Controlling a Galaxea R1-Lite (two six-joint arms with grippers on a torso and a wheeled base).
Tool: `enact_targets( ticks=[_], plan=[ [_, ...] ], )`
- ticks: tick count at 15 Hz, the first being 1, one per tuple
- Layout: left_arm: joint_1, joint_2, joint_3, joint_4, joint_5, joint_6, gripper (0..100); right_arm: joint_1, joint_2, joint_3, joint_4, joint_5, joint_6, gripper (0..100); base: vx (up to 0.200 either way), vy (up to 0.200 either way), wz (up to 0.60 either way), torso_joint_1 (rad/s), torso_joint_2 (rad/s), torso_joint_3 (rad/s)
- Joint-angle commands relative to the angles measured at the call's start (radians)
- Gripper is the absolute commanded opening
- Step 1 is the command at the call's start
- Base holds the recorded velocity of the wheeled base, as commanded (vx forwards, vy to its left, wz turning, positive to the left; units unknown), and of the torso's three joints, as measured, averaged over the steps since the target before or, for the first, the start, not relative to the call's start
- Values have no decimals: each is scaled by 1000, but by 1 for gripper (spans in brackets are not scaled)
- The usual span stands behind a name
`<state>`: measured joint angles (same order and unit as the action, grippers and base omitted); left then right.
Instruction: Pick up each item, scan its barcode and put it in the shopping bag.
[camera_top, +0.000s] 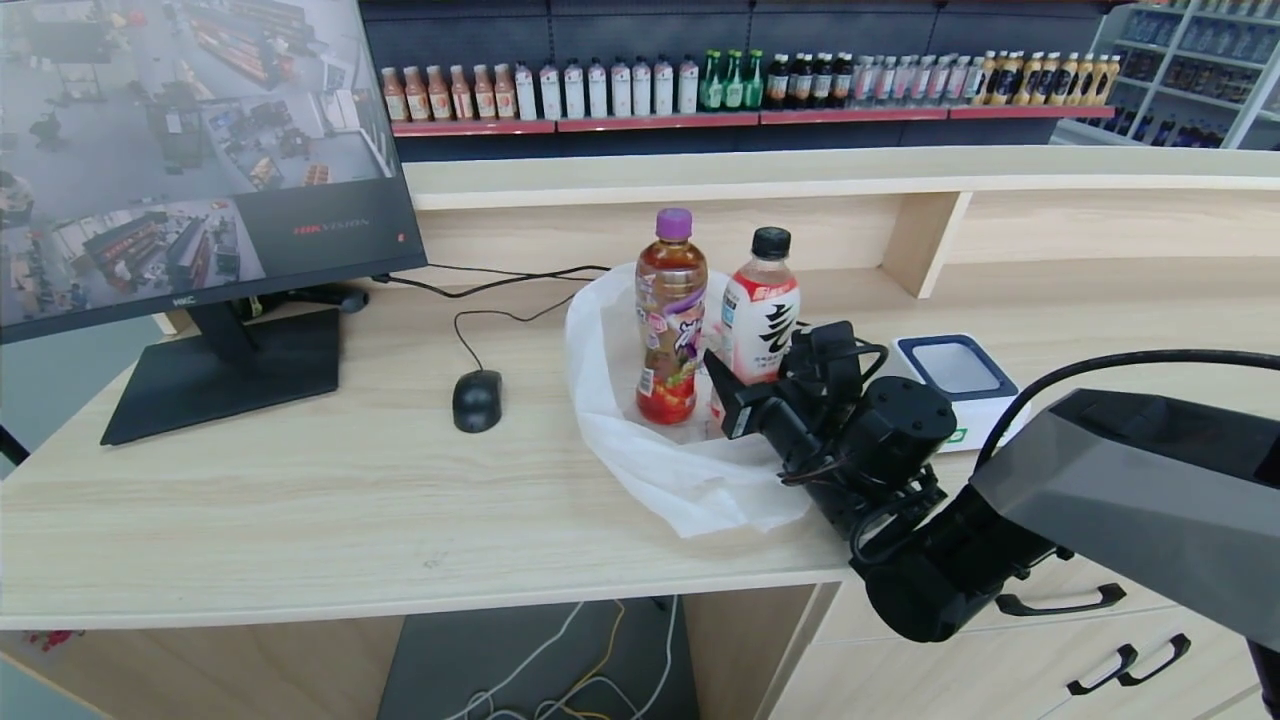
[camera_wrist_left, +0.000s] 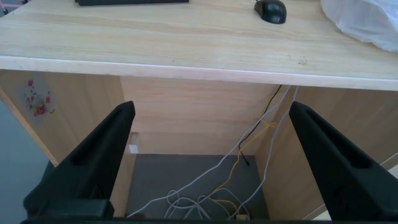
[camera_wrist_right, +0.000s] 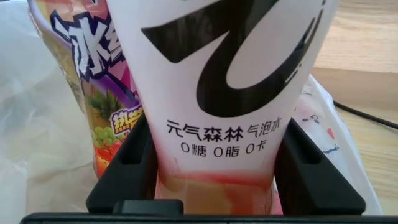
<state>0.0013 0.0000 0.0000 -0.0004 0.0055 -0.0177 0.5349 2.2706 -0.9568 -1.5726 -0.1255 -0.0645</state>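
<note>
As fingers (camera_wrist_right: 127, 165) grip it, white bottle (camera_wrist_right: 217, 93) stands bagged.

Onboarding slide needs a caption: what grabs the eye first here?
The right gripper, closed around the black-capped bottle that stands in the white shopping bag mid-counter, beside the purple-capped bottle. Next come the big monitor at the counter's left and the white scanner just right of the bag.

Wood counter (camera_top: 300, 520) w/ monitor (camera_top: 150, 150); drink shelves (camera_top: 700, 122) behind.
</note>
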Motion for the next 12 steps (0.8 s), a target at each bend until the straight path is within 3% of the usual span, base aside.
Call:
enact_targets(
  ticks=[1,4,5,12],
  plan=[
    [0,0,0,-1,1,-1,100,0,4,4,2,0,5,0,0,0,0,0,0,0],
    [0,0,0,-1,1,-2,100,2,3,6,2,0,9,0,0,0,0,0,0,0],
    [0,0,0,-1,1,-1,100,4,1,6,2,-2,9,100,0,0,0,0,0,0],
    [0,0,0,-1,1,1,100,2,-20,7,2,-2,9,100,0,0,0,0,0,0]
  ],
)
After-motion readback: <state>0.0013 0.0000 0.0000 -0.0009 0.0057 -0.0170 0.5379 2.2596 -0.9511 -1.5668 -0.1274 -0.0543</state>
